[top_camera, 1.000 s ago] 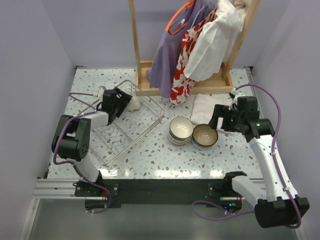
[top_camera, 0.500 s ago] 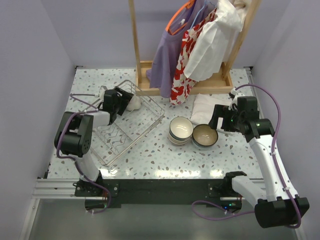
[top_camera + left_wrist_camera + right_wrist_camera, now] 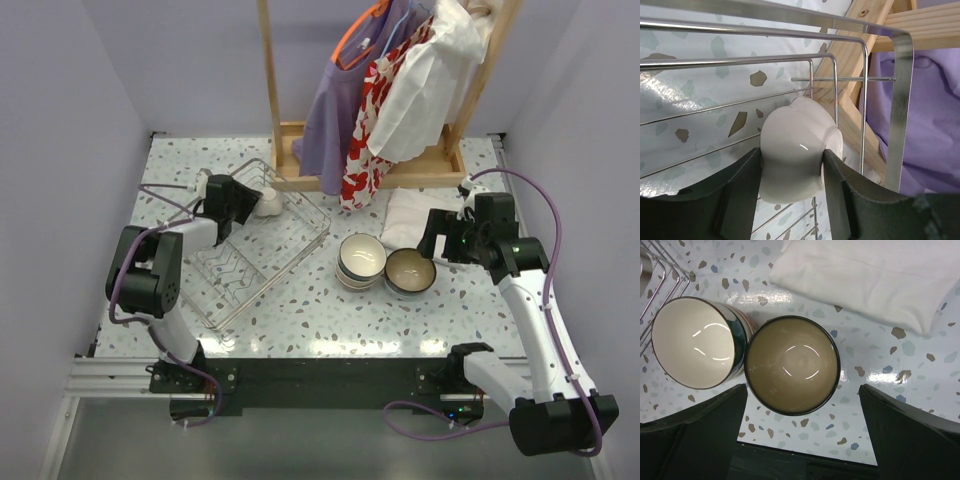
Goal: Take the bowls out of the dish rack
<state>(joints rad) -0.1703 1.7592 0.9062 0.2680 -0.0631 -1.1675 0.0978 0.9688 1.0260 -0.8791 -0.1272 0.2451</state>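
Observation:
The silver wire dish rack [image 3: 262, 262] lies at the left of the table, and one white bowl [image 3: 267, 205] rests on its side in the far corner. My left gripper [image 3: 246, 205] is inside the rack, shut on that white bowl [image 3: 797, 145], with both dark fingers [image 3: 746, 175] pressed against its sides. Right of the rack stand a stack of bowls [image 3: 361, 260] with a cream inside on top and a beige bowl [image 3: 410, 271]. Just above the beige bowl [image 3: 792, 365] hangs my right gripper [image 3: 432, 246], wide open and holding nothing.
A wooden clothes stand [image 3: 370, 172] with hanging garments rises behind the rack, its base just past the rack's corner wires [image 3: 863, 100]. A folded white cloth [image 3: 412, 215] lies behind the two bowl groups. Purple walls close in on both sides of the table.
My left gripper has pushed a little further into the rack's far corner and closed from wide open onto the white bowl. The right arm has stayed still.

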